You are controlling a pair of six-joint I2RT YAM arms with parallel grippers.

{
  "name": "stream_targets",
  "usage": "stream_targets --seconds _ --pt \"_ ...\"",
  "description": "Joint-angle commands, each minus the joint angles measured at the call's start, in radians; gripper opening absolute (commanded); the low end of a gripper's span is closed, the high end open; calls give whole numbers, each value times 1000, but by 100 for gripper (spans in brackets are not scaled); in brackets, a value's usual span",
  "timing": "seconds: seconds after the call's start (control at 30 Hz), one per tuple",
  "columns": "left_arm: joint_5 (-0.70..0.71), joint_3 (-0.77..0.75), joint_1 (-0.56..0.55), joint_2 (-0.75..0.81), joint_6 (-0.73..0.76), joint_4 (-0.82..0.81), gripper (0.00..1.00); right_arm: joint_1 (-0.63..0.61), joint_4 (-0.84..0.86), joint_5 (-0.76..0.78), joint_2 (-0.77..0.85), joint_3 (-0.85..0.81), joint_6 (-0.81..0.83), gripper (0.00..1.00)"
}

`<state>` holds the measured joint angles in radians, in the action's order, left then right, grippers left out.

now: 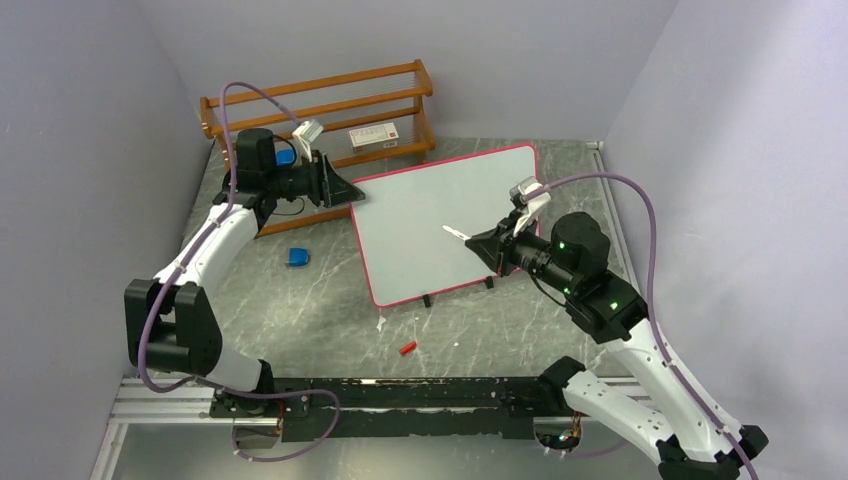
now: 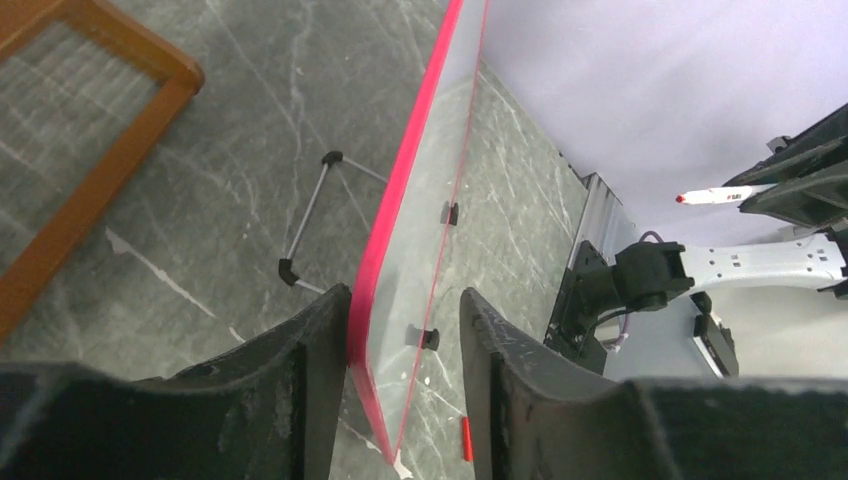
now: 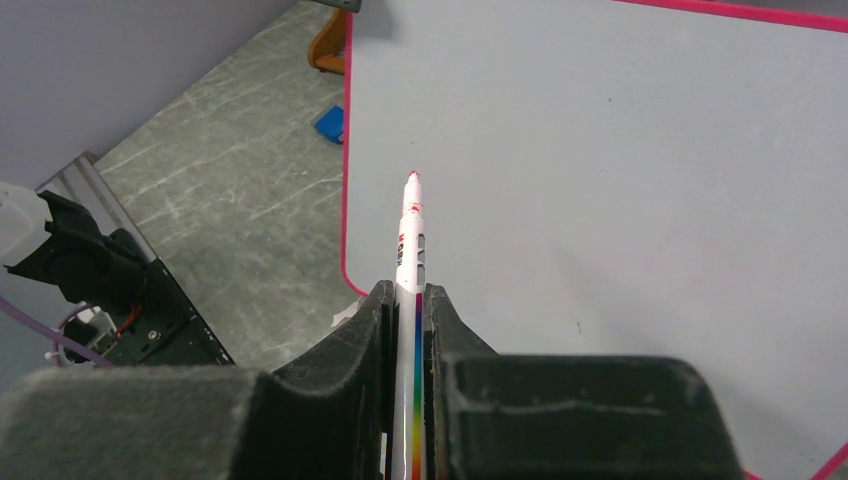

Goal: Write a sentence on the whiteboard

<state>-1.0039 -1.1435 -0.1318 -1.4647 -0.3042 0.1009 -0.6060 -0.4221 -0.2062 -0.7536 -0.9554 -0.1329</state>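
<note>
Blank pink-rimmed white whiteboard [image 1: 430,215] stands propped mid-desk, writing unstarted; left tool [image 1: 345,190] spread astride its far-left corner; right tool [image 1: 480,240] pinches a red-tipped white marker [image 1: 456,231] near its face. Next, likely: clamp rim, land tip.

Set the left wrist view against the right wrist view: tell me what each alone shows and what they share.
Left wrist only: both fingers of the left end effector straddling the pink-rimmed white whiteboard's edge, not clamped; its thin wire stand; a small red cap. Right wrist only: a small blue block. Both: the whiteboard's blank face, a left fingertip, the grey marbled table, and the right end effector shut on the white red-tipped marker pen.
</note>
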Motion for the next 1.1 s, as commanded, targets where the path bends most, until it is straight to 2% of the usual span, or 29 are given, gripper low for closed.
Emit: stream_targets --seconds 0.0,0.1,0.27,0.7,0.93,1.07 --pt "-109 -14 8 -10 -43 -141 41 6 35 -38 -8 -2 6 0" --pt "-128 2 8 -14 -52 -171 25 6 46 -48 -13 2 3 0" --pt "-165 41 8 -5 -68 -218 6 5 61 -63 -25 4 -3 0" --pt "-150 181 8 101 59 -133 5 0 87 -75 -58 -6 -9 0" --pt "-104 212 6 124 81 -102 5 -32 71 -3 -80 -37 -26 0" --pt "-68 219 7 144 81 -102 5 -102 45 109 -103 -75 -34 0"
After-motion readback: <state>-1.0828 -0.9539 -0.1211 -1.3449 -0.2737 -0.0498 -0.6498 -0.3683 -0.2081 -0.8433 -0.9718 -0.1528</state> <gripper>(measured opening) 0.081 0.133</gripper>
